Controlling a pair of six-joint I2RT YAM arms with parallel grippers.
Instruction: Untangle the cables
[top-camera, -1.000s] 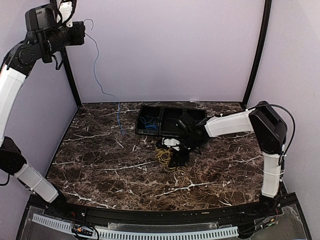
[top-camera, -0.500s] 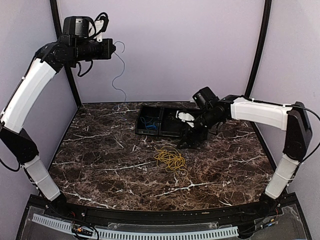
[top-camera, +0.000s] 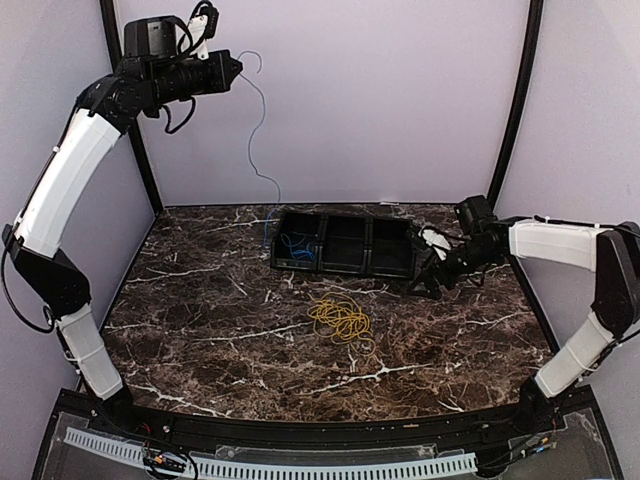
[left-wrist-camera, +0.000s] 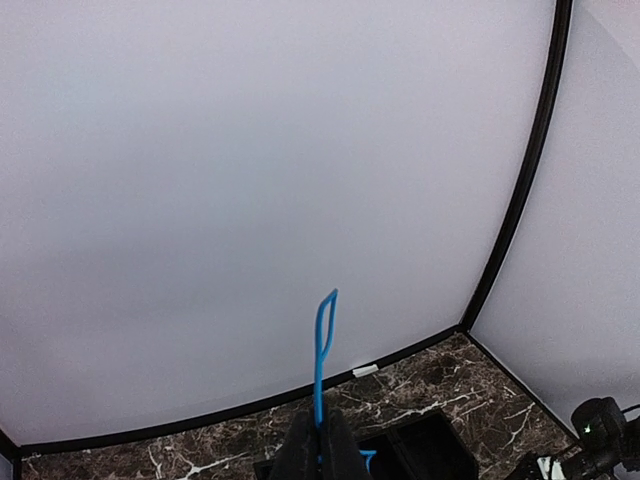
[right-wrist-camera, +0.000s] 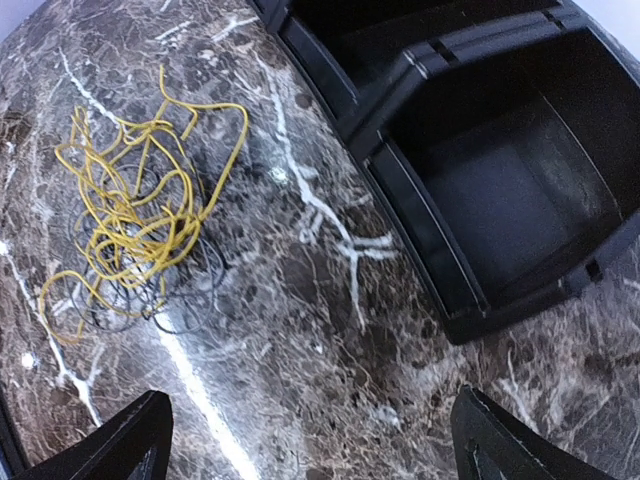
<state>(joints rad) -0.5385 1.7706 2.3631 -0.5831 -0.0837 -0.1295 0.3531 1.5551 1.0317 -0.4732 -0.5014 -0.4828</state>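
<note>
While the left arm stretches high up near the back wall, the left gripper (top-camera: 232, 69) is pressed together on the blue cable (top-camera: 254, 140), pinching it close to one end; from the wrist camera a short folded loop of that cable (left-wrist-camera: 322, 340) sticks out past the closed fingertips (left-wrist-camera: 335, 445). From that pinch the blue strand hangs loose in the air and drops to the left end of the black tray (top-camera: 343, 268), where more blue wire lies coiled in the leftmost of its three compartments. Over on the other side, the right gripper (top-camera: 426, 283) sits low above the marble table (top-camera: 200, 330), just beside the tray's right end, with its jaws spread wide and nothing between them. Near the middle of the table, in front of the tray and well apart from both grippers, the yellow cable (top-camera: 340, 322) lies in a loose tangle; the right wrist view shows only its own dark shadow or reflection under it, on the tabletop
</note>
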